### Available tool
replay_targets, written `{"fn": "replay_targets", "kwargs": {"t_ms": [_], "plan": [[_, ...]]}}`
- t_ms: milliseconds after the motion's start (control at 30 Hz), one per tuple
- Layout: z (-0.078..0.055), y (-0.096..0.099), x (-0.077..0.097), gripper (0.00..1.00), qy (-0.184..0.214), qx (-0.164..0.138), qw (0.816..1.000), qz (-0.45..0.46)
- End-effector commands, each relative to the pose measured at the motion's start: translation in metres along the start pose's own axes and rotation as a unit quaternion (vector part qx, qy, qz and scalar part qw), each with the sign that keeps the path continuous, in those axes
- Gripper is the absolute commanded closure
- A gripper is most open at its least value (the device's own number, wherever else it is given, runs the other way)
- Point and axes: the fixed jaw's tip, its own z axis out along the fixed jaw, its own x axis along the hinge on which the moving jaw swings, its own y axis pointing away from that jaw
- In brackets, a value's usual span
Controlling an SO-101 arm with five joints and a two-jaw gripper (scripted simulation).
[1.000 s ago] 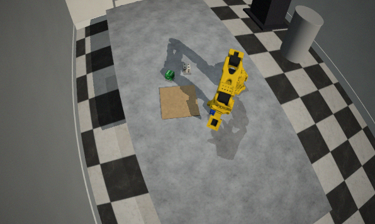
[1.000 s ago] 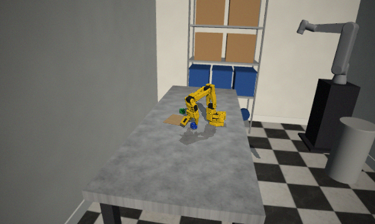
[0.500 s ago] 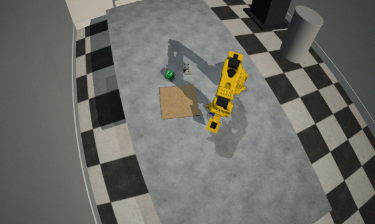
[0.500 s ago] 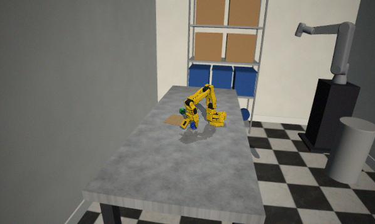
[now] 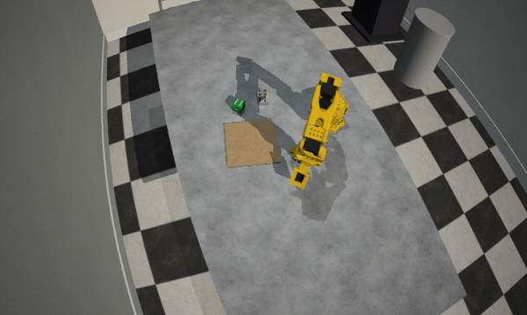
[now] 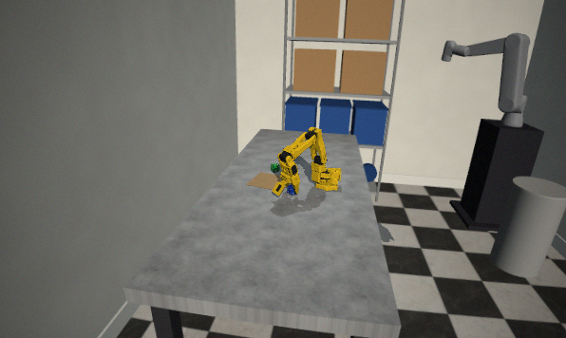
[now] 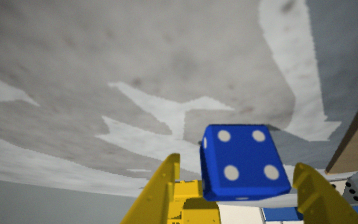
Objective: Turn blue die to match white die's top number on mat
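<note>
Yellow hand [image 7: 235,192] low, straddling blue die [image 7: 242,160]

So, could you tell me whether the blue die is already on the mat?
No, the blue die sits on grey table, beside the mat.

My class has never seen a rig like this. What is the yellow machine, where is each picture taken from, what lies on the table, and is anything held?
The yellow machine is a small robot arm bolted to a grey table. One picture looks down from above, one looks from across the room, and one is taken by a camera on the arm's wrist. On the table lie a brown mat, a green die and a white die. A blue die sits beside the mat, between the jaws of the gripper. The jaws are open, with gaps on both sides, so nothing is held.
</note>
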Motion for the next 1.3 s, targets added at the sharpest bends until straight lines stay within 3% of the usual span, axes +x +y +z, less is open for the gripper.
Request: {"fn": "replay_targets", "kwargs": {"t_ms": [0,533,1267], "plan": [[-0.012,0.002,-0.006,0.65,-0.040,-0.005,0.999,0.000],[-0.012,-0.001,-0.006,0.69,-0.039,-0.007,0.999,0.001],[-0.011,-0.009,-0.006,0.83,-0.036,-0.014,0.999,0.001]]}}
